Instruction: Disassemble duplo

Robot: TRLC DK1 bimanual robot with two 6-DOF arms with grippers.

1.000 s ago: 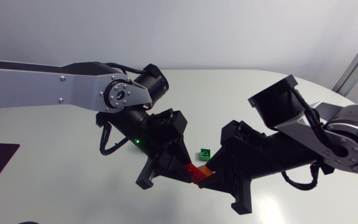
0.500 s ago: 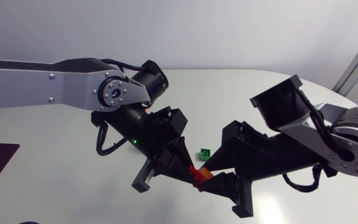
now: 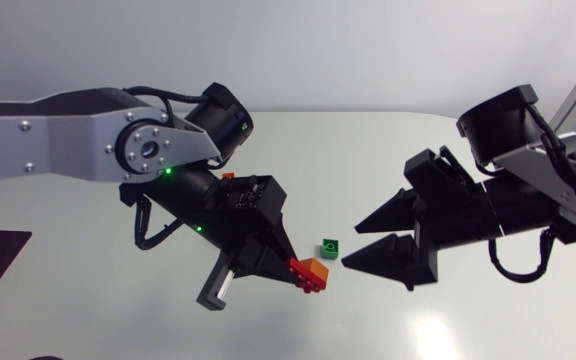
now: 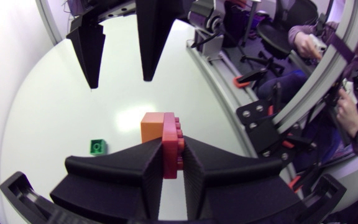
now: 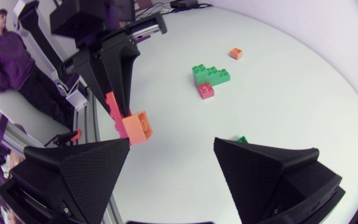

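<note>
Left end effector [image 4: 171, 163] clamping red-orange duplo pair [image 4: 165, 132]; right end effector [image 3: 348, 247] gaping open; green brick [image 3: 329, 247] lying on white bench [image 3: 448, 320].

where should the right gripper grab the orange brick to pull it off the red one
Probably by the orange brick's two bare opposite sides, on the part that juts out past the left gripper. Come in head-on from where the open right gripper is, facing the left one. The red brick is clamped in the left gripper, with part of it exposed too.
</note>
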